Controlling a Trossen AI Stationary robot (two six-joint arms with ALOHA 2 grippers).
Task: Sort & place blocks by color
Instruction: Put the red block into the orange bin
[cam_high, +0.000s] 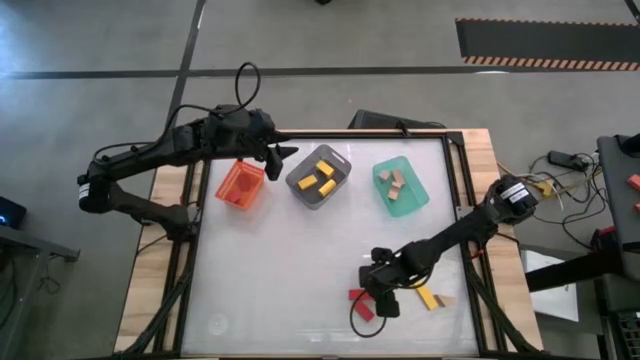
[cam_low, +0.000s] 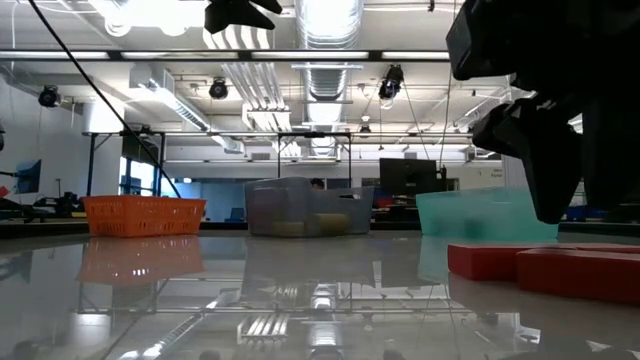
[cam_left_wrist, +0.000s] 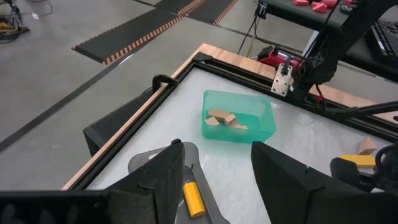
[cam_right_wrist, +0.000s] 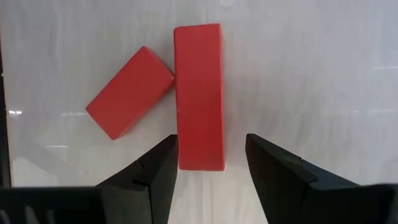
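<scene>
Two red blocks lie flat on the white table near its front edge: a long bar (cam_right_wrist: 199, 96) and a shorter block (cam_right_wrist: 129, 92) whose corner meets the bar's side. My right gripper (cam_right_wrist: 211, 168) points steeply down and is open. Its fingers stand on either side of the bar's near end without touching it; the high view shows it over the red blocks (cam_high: 364, 304). My left gripper (cam_high: 287, 152) hangs open high above the grey bin (cam_high: 319, 176), which holds yellow blocks (cam_left_wrist: 193, 198).
An orange bin (cam_high: 240, 183) stands at the far left, and a green bin (cam_left_wrist: 239, 116) with tan blocks stands at the far right. A yellow block (cam_high: 428, 298) and a tan block (cam_high: 445, 300) lie just right of my right gripper. The table's middle is bare.
</scene>
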